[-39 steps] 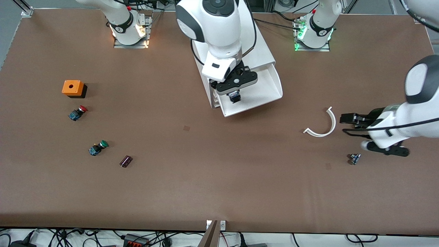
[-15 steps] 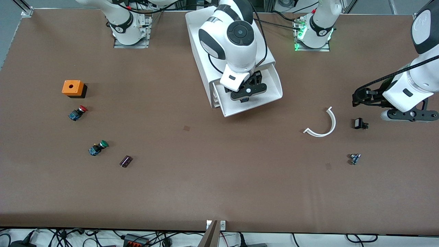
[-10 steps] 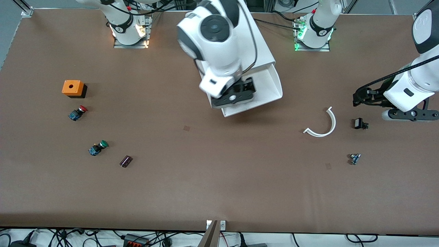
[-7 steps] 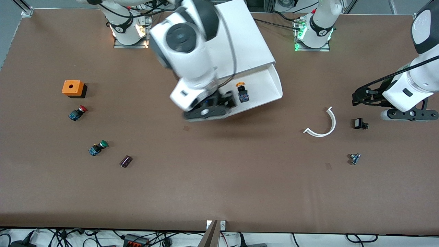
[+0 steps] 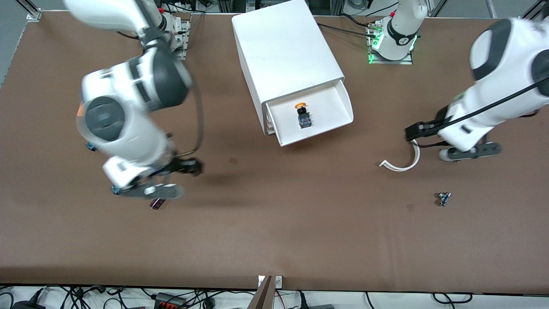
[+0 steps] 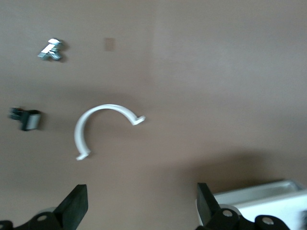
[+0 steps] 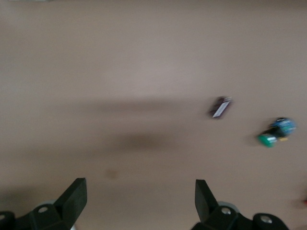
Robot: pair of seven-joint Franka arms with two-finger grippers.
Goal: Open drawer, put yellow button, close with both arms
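Note:
The white cabinet stands near the robots' bases with its top drawer pulled open. The yellow button lies inside the drawer, orange cap toward the cabinet. My right gripper is open and empty, over bare table toward the right arm's end; its wrist view shows its spread fingers over the tabletop. My left gripper is open and empty over the white curved piece; its wrist view shows a corner of the drawer beside one of its fingers.
A green button and a small dark part lie near the right gripper. A small metal part lies nearer the front camera than the curved piece. A small black part lies beside the curved piece.
The right gripper opened over the drawer, left the yellow button there, and swung away toward the right arm's end. The left arm moved toward the curved piece and the drawer.

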